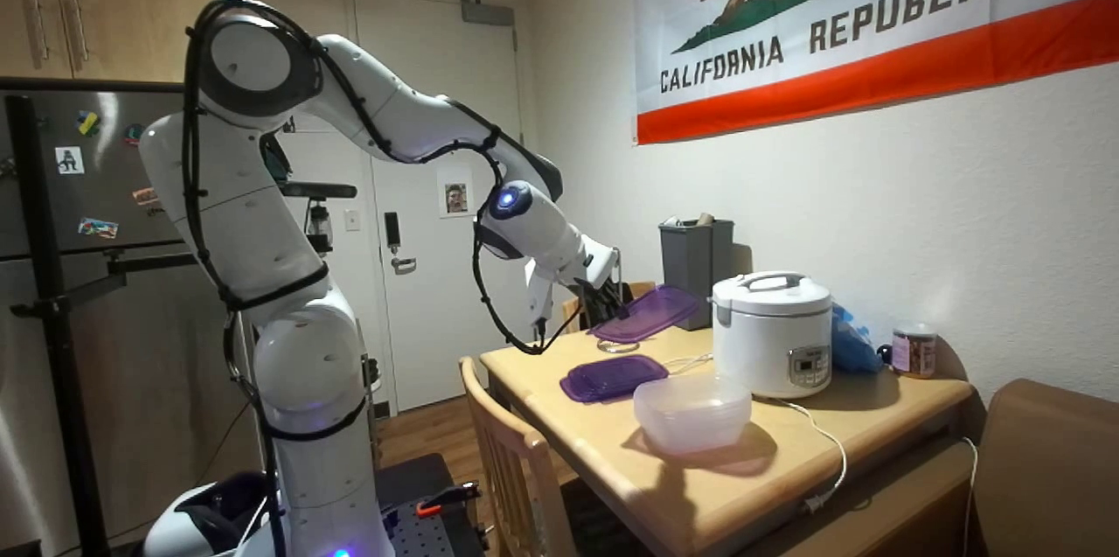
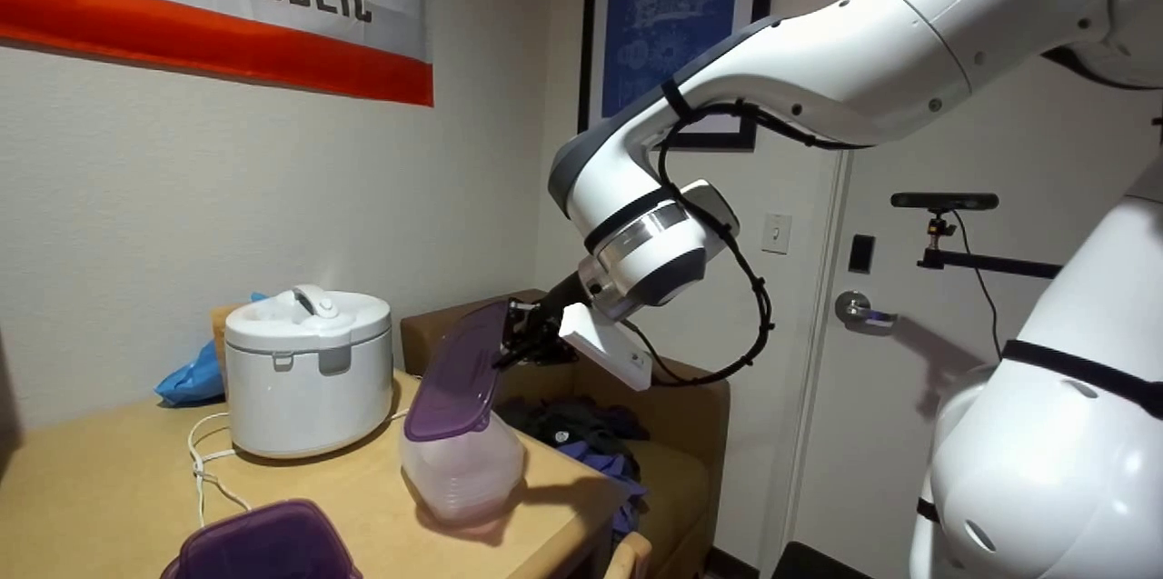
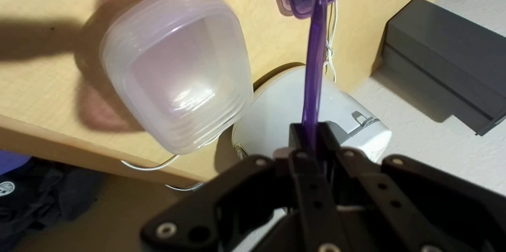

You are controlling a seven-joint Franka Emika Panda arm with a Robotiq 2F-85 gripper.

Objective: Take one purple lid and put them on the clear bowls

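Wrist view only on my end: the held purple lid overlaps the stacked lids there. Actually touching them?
Observer: No, in both exterior views a gap shows between the held purple lid and the stacked lids.
Operator: I only get its edge. Level or sloped?
Observer: Sloped, in both exterior views.
Operator: Anything by the rice cooker outside my frame?
Observer: A blue bundle, probably a bag, partly hidden by the rice cooker in both exterior views.

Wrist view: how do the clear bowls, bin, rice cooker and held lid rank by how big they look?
1. Clear bowls
2. Bin and rice cooker: unsure; the frame cuts one, the other is partly hidden
3. Held lid, edge-on
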